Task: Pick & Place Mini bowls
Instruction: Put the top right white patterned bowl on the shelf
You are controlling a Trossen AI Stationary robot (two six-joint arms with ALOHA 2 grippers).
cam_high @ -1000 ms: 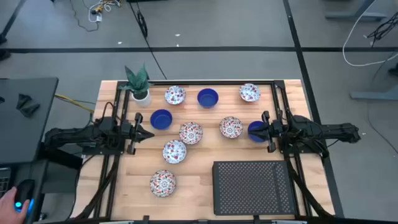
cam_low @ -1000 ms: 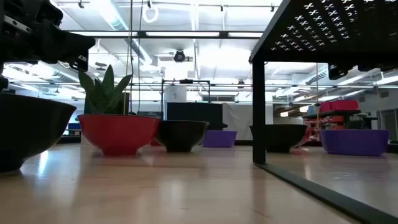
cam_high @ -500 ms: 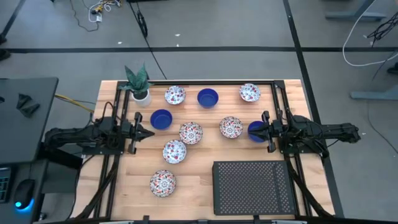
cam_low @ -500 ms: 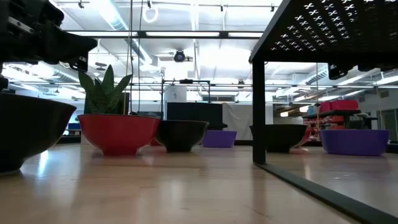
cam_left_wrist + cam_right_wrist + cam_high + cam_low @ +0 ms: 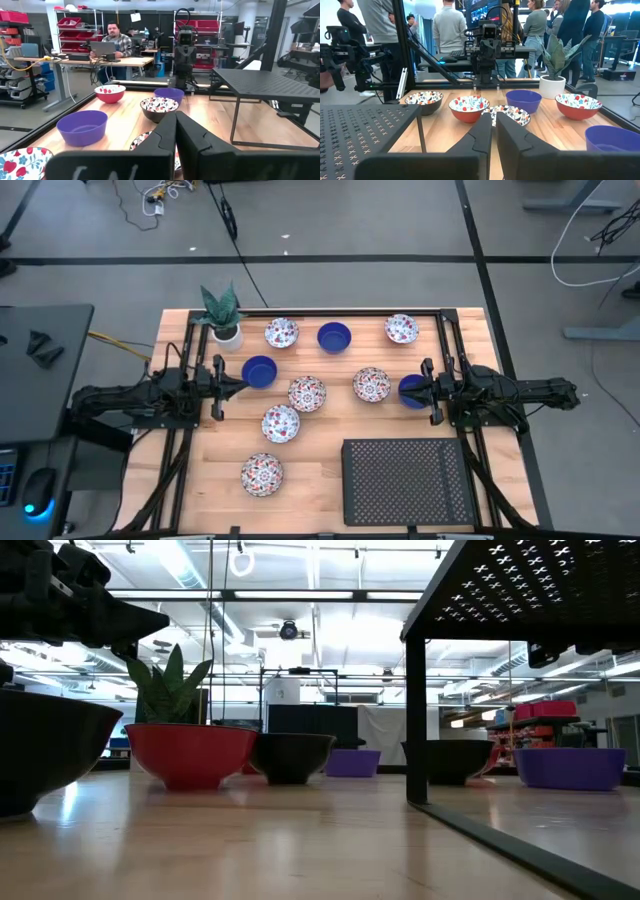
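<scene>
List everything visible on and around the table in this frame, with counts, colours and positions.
floral bowls: six, white with red-and-blue pattern, spread across the table
blue bowls: three, cobalt, two toward the back, one at the right gripper
plant pot: one, white with green leaves, back left corner
perforated rack: one, black, front right
table: one, light wood
people: several, in the room behind
left gripper: shut, left side
right gripper: shut, right side
</scene>
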